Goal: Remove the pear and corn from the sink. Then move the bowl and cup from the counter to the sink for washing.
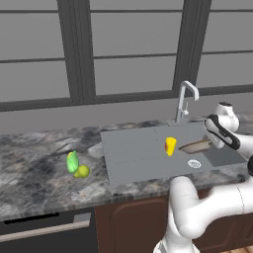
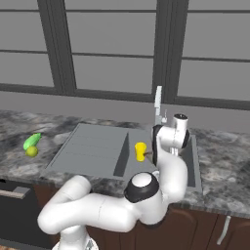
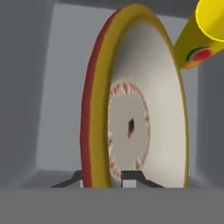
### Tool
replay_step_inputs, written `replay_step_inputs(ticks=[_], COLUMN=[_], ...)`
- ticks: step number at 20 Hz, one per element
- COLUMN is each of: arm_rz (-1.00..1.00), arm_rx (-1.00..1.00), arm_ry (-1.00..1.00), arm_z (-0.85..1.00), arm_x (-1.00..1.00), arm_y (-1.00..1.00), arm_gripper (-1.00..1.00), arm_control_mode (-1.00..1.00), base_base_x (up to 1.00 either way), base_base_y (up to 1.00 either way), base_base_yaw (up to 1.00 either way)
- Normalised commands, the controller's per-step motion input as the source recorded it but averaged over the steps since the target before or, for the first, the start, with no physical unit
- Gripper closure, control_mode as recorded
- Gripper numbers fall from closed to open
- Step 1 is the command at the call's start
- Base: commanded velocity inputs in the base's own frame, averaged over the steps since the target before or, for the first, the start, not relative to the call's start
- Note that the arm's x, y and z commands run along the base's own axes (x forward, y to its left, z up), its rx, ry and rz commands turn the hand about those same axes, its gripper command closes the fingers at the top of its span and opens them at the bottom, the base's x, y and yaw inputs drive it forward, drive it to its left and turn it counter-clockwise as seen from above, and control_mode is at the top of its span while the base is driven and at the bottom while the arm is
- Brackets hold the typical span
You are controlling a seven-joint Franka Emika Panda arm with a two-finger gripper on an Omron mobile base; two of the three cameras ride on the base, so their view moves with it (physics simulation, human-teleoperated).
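Two tips: pinching the bowl (image 3: 144,118) rim at the bottom of the hand view; jaws (image 3: 107,178) closed on it, nearly shut.
Bowl: held over the sink (image 1: 128,158) basin, near the drain (image 1: 194,163), likely for lowering in.
Cup (image 1: 170,146): already in the basin, just beside the bowl.
Corn (image 1: 72,161) and pear (image 1: 82,171): touching on the table (image 1: 34,163), left of the sink, apparently cleared out.

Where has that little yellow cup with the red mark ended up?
The small yellow tapered cup stands in the large grey recessed sink, near the basin's left wall. The wide tan bowl is just to its right, at the gripper.
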Motion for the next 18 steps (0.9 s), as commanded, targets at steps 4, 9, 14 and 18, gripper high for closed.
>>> replay_step_inputs(ticks=[4,9,14,18], arm_rz=[-0.06,-0.06,-0.05,-0.04], arm_rx=[0.06,0.02,0.00,0.00], arm_ry=[-0.15,-0.06,0.00,0.00], arm_z=[0.01,-0.04,-0.20,-0.28], arm_x=[-0.22,-0.13,0.00,0.01], arm_y=[0.12,0.18,0.20,0.16], arm_gripper=[1.00,1.00,1.00,1.00], arm_control_mode=[-1.00,-1.00,-1.00,-1.00], base_base_x=[0.00,0.00,0.00,0.00], base_base_y=[0.00,0.00,0.00,0.00], base_base_yaw=[0.00,0.00,0.00,0.00])
